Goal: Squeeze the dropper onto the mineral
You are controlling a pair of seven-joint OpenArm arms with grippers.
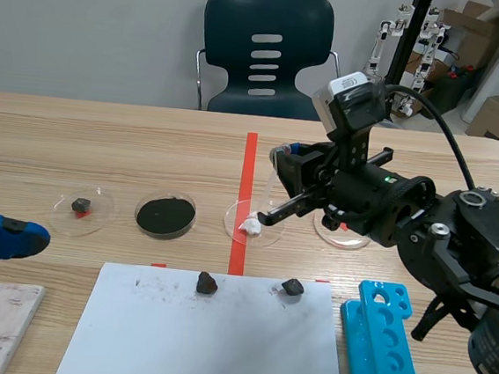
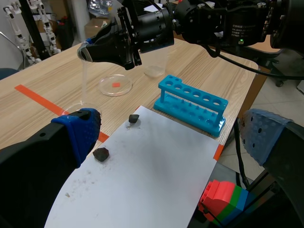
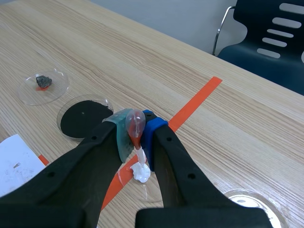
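Right tool (image 3: 135, 130): mine, pinching the dropper (image 3: 135, 122) by its bulb.
Dropper axis: near upright, 12 to 6, tip down.
White mineral (image 3: 141, 173): in a clear dish (image 1: 232, 214) on the table (image 1: 103, 146), just under the tip, at 7 o'clock from my right tool in the scene view.
Left tool (image 2: 169, 126): spread, well apart toward 9 o'clock; the right is nearer.

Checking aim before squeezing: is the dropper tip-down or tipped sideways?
Tip-down: the right claw pinches the dropper by its bulb, stem hanging straight toward the white mineral.
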